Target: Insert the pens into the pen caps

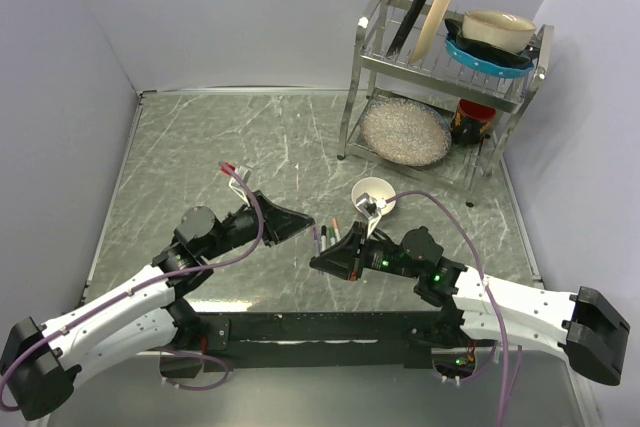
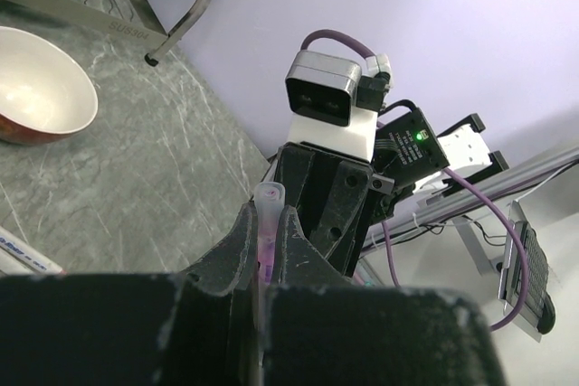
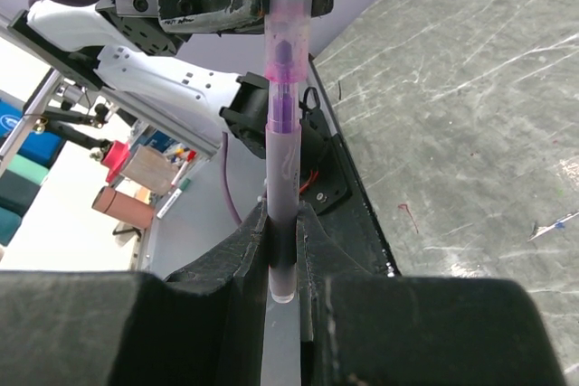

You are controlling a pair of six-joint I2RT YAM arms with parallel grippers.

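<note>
Right claw (image 3: pixel 282 234) grips pen (image 3: pixel 286 155), left claw (image 2: pixel 269 228) cap (image 2: pixel 269 196)

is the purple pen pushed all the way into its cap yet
No, in the right wrist view only the tip of the pen sits inside the cap, and its narrow purple neck shows below the cap's mouth.

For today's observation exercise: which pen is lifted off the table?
The thin translucent purplish pen, clamped in the right gripper, its tip inside the pinkish cap the left gripper holds; the white-barrelled pens lie on the grey table.
</note>
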